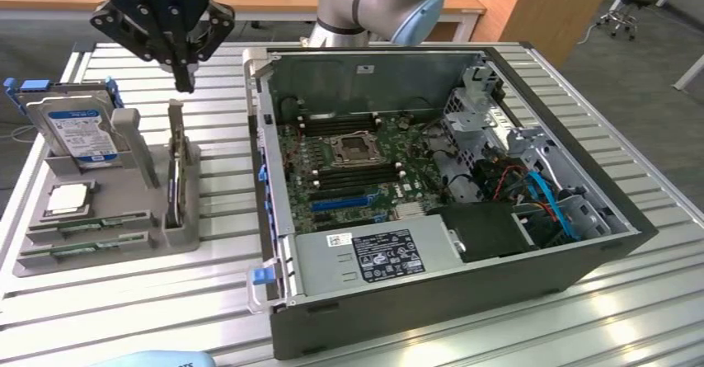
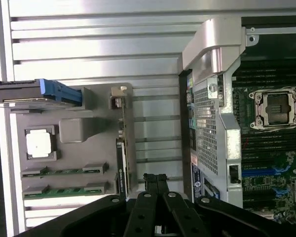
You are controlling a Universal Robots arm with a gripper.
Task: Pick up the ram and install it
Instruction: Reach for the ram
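Slatted table (image 1: 132,301): your gripper (image 1: 183,82), shut and empty, hangs over the gap between tray and computer case, ram (image 1: 176,161) on edge, lengthwise along tray.

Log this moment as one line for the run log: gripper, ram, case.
gripper: shut, holding nothing, hovering by gray holder | ram: two sticks standing on edge in holder | computer case: open

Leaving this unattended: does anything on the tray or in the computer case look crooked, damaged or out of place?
Nothing stands out. Both ram sticks stand on edge in the tray, the processor sits square in its recess, the hard drive stands upright, and the shut gripper hangs empty above the gap beside the tray.
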